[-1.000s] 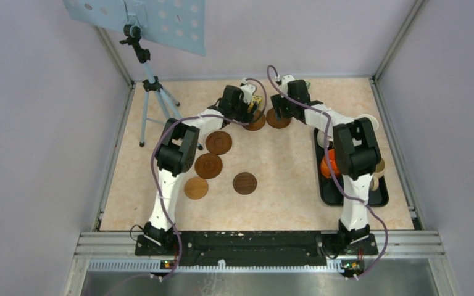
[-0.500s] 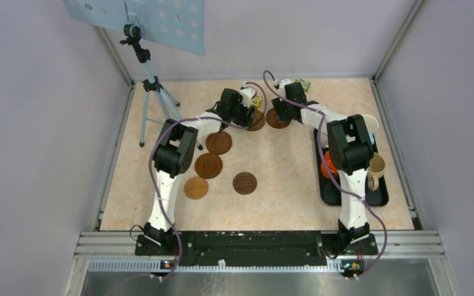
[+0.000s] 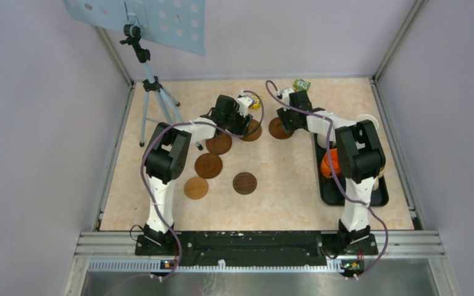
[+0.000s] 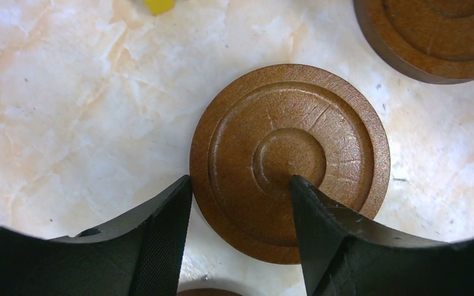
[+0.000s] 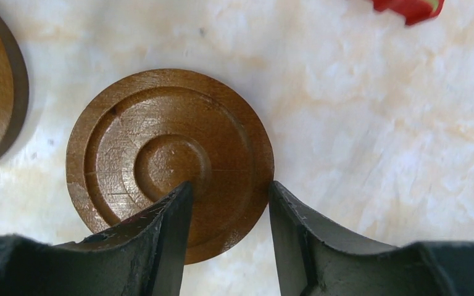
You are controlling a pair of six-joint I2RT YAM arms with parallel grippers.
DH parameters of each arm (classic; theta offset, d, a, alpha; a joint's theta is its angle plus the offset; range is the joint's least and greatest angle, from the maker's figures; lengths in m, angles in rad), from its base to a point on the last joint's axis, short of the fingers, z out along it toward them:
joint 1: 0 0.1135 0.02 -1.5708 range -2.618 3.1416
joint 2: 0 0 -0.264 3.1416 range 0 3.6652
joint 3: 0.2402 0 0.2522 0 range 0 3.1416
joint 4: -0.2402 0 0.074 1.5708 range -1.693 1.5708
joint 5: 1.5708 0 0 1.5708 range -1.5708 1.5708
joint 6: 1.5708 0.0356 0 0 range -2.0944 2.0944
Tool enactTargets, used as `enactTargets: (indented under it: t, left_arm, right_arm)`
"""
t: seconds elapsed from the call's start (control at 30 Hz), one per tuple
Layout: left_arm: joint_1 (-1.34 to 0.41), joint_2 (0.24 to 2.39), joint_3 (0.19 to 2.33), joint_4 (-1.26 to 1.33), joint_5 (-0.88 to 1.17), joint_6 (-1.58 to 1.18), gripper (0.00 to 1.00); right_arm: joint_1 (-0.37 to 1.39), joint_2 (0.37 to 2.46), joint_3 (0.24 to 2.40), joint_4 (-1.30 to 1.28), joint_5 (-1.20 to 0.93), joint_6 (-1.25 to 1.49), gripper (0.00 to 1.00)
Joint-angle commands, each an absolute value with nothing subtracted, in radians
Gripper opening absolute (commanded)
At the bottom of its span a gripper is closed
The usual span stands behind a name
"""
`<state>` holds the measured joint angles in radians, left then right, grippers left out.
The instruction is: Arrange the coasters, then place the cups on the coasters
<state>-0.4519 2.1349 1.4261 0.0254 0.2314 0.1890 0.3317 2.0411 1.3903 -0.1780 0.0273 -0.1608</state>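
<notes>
Jaws astride coasters [image 4: 290,154], orange mug [image 3: 328,165] in black tray [image 3: 340,195]

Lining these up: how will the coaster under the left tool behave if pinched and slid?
The coaster looks like solid turned wood: probably stiff, light. Flat on the smooth table, it should slide, not roll. Its thin rim might slip from the left tool.

Soft, even light fills every view, with faint shadows. The wrist views are crisp close-ups; the top view is wide and less detailed.
</notes>
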Motion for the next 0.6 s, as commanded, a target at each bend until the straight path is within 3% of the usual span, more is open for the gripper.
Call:
enactTargets:
  t: [0.0, 0.47, 0.57]
  left_arm:
    - [-0.459, 2.089, 1.371, -0.058, 0.266, 0.207, 0.66]
    - [-0.505, 2.054, 1.366, -0.114, 0.238, 0.207, 0.67]
    - [-0.500, 2.034, 1.373, -0.124, 0.218, 0.201, 0.74]
  right_arm:
    - [0.337, 1.960, 1.302, -0.257, -0.003, -0.167, 0.48]
    - [0.337, 1.894, 1.273, -0.279, -0.005, -0.161, 0.49]
    - [0.337, 1.879, 1.277, -0.284, -0.005, -0.156, 0.50]
